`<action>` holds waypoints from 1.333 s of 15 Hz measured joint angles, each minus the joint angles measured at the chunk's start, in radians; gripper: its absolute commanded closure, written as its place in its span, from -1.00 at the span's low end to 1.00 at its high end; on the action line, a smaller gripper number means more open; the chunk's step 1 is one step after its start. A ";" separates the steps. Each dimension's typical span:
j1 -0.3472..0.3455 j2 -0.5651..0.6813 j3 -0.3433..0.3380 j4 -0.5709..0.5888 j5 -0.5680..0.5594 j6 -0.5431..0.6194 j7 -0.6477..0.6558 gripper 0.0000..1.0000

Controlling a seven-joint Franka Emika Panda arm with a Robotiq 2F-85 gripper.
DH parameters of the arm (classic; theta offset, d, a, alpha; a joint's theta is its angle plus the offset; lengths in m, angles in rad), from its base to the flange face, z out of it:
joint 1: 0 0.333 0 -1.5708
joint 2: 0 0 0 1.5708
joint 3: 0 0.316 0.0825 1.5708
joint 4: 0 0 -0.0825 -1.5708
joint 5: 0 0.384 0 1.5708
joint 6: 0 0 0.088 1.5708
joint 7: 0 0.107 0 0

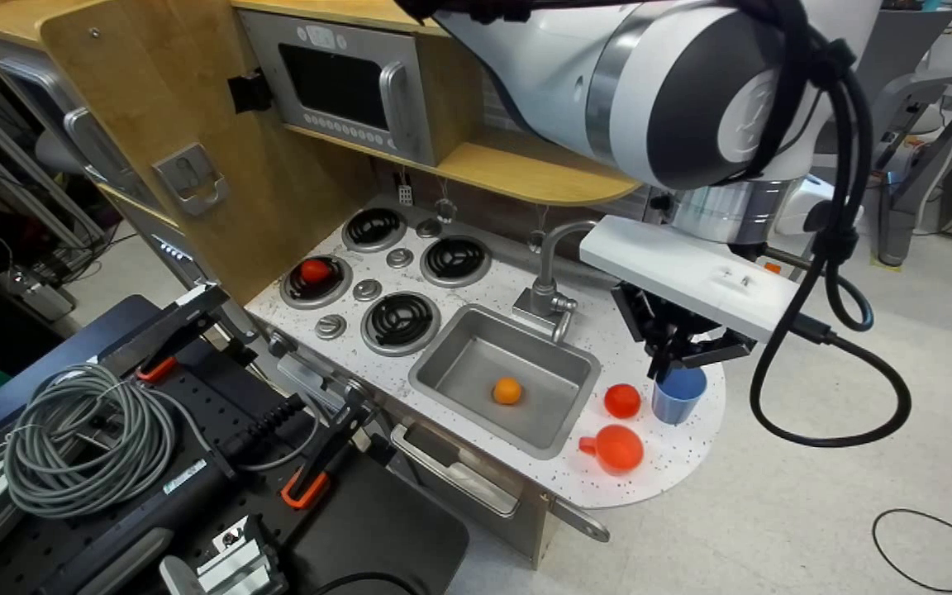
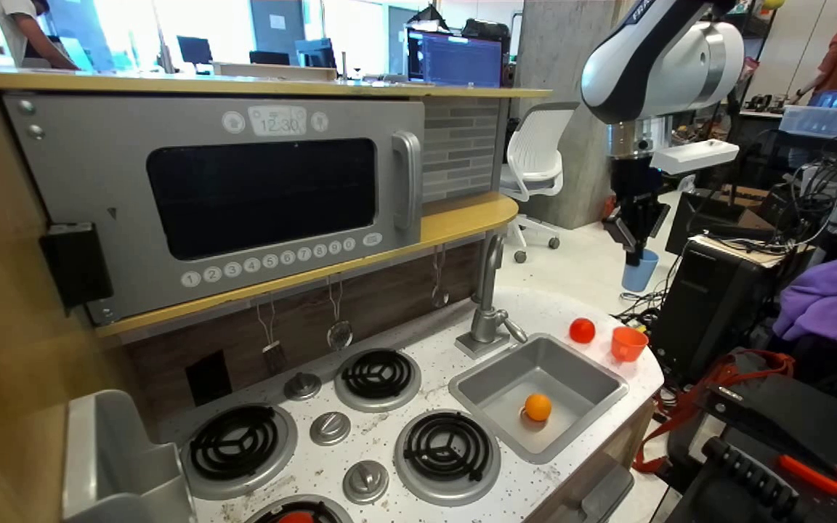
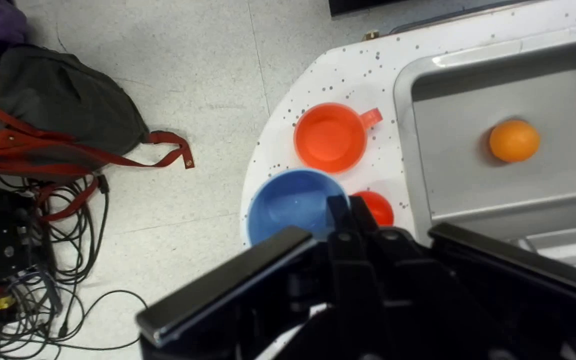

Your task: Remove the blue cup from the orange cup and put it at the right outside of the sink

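Pinching the rim of the blue cup [image 3: 288, 205], I have my gripper [image 3: 349, 201] drawn together except for the thickness of the cup's wall, one fingertip [image 3: 337, 204] inside the cup and one outside. The cup hangs from that grip with its mouth up, leaning slightly, and in an exterior view it shows raised clear of the white countertop [image 2: 549, 309]. From my wrist I see it over the rounded end of that countertop, outside the sink [image 3: 411, 150]. The orange cup [image 3: 330, 137] stands separately on the countertop just beside the sink, its handle [image 3: 371, 118] pointing that way. A round red object [image 1: 623, 401] sits near it, and an orange ball [image 1: 506, 391] lies in the sink, well apart from my gripper.
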 measured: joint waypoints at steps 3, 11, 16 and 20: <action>-0.009 0.058 -0.002 0.093 0.038 0.000 0.079 0.99; -0.011 0.329 -0.002 0.413 0.078 -0.031 0.287 0.99; -0.037 0.466 -0.001 0.589 0.086 -0.150 0.358 0.99; -0.061 0.521 0.000 0.679 0.101 -0.221 0.374 0.29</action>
